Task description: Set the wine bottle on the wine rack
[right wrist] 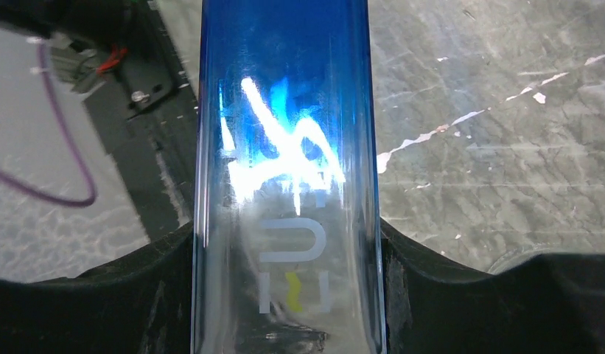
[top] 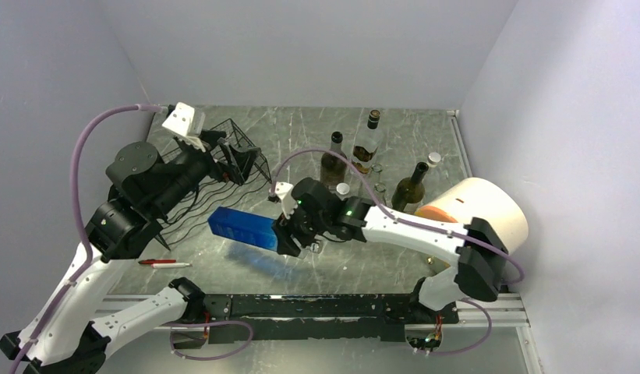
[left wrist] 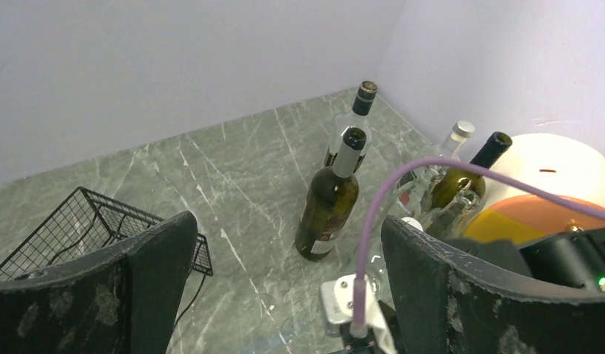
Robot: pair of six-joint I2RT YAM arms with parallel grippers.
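The blue wine bottle is not on the wine rack. It hangs level in the air just beside the rack, on the rack's right near side. Its free end points at the rack's wavy front wires. Whether that end touches the wires cannot be told. A blue shadow lies on the marbled table beneath it.

The right gripper pinches the bottle at the end farther from the rack. In the right wrist view its black fingers press against both sides of the blue glass, which carries pale lettering.

The left gripper sits over the rack itself, its jaws spread wide with nothing between them. In the left wrist view a corner of the rack's mesh shows beside the left finger.

Well to the right of the rack, toward the back wall, a group of bottles stands upright. Nearest the rack is a dark brown bottle. Beyond it is a taller clear one with a dark neck, and farther right a green bottle.

Farther still from the rack, against the right wall, lies a cream roll with an orange face. On the near side of the rack two pens, one red and one white, lie flat on the table.
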